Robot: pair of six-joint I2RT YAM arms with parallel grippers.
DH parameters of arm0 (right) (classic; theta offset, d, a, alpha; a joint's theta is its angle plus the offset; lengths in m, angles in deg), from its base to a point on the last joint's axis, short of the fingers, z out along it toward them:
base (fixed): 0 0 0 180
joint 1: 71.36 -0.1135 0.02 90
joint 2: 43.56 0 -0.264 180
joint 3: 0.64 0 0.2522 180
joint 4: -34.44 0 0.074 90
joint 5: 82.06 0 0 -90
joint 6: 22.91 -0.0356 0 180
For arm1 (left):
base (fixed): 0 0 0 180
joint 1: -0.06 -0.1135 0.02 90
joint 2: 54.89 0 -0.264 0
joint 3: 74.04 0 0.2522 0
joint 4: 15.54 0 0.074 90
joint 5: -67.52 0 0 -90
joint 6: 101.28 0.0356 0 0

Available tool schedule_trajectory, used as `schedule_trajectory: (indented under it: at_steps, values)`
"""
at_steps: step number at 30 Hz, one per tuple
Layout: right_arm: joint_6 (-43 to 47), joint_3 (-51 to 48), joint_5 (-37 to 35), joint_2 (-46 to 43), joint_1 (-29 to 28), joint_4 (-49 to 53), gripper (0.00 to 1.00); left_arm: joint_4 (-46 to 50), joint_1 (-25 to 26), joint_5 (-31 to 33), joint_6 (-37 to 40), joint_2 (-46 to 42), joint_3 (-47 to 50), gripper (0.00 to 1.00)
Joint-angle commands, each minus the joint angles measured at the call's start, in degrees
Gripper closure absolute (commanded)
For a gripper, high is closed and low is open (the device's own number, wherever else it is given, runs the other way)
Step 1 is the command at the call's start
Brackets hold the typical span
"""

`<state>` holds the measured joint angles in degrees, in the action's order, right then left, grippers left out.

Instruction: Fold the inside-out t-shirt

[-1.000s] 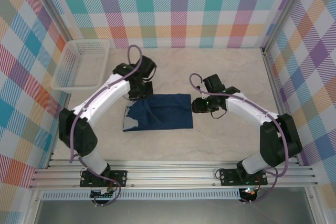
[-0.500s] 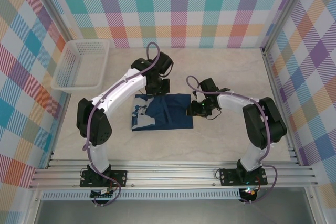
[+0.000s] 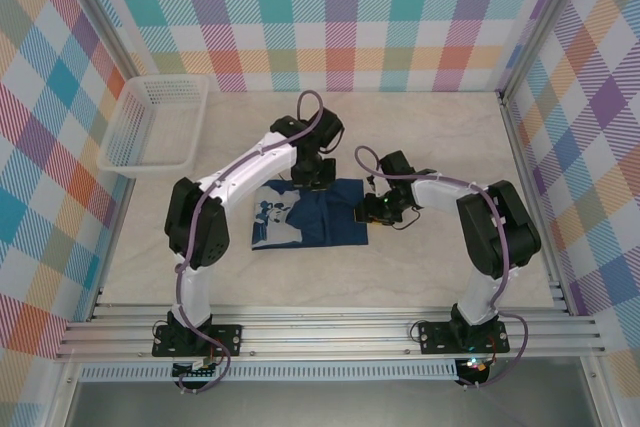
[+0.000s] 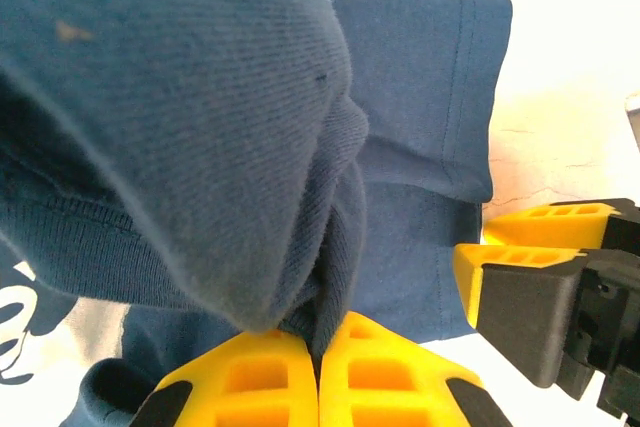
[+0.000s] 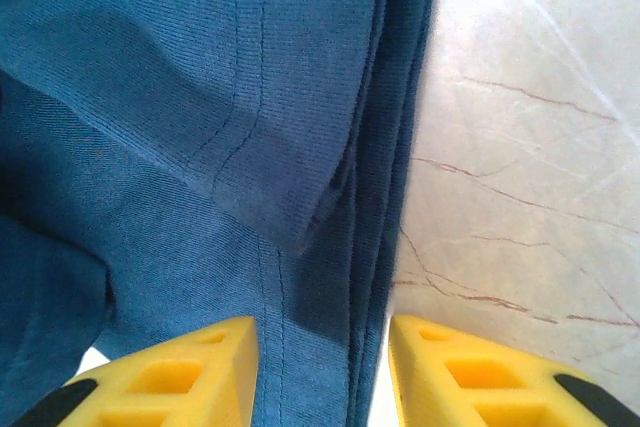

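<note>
Left gripper (image 4: 320, 347): shut tight on a thick bunch of the t-shirt (image 4: 420, 97), cloth rising out from between the yellow fingers and draping over most of that view. Right gripper (image 5: 320, 347): fingers apart, straddling the stacked right-hand edge of the shirt, layers lying loose between them, bare table (image 5: 520, 147) just to the right.

From above, near to far: shirt at the middle of the frame, a dark navy oblong, long axis running left to right, pale printed patch at its left end, hem stitching plain along the edges, soft, thin, several layers deep. Right gripper touching the oblong's right end. Left gripper at its upper edge, about mid-length, and so the nearer hand to the raised cloth. Rest of the shirt spread toward the bottom of the frame from that hand. Likely next: carry the bunch rightward along the long axis, right end held down. White basket (image 3: 158, 122) well apart, upper left.
</note>
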<state>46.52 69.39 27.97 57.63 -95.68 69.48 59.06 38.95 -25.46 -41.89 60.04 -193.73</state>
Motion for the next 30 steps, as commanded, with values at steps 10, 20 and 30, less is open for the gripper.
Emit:
schedule_trajectory:
  at_steps: [10, 20, 30]
  values:
    - [-0.78, -2.86, -1.49, -7.69, 1.81, 1.65, 0.60, -5.84, 1.93, -4.52, -1.27, 5.29, -1.87, 0.99]
    - [-2.02, -8.69, -9.87, -19.78, 5.22, 7.14, 0.58, -11.97, 4.89, -11.25, -4.67, 13.65, -8.02, 0.59]
    - [-4.56, -13.10, -8.84, -34.80, 5.07, 6.53, 0.56, -9.39, 3.76, -7.12, 2.73, 7.18, -7.47, 0.45]
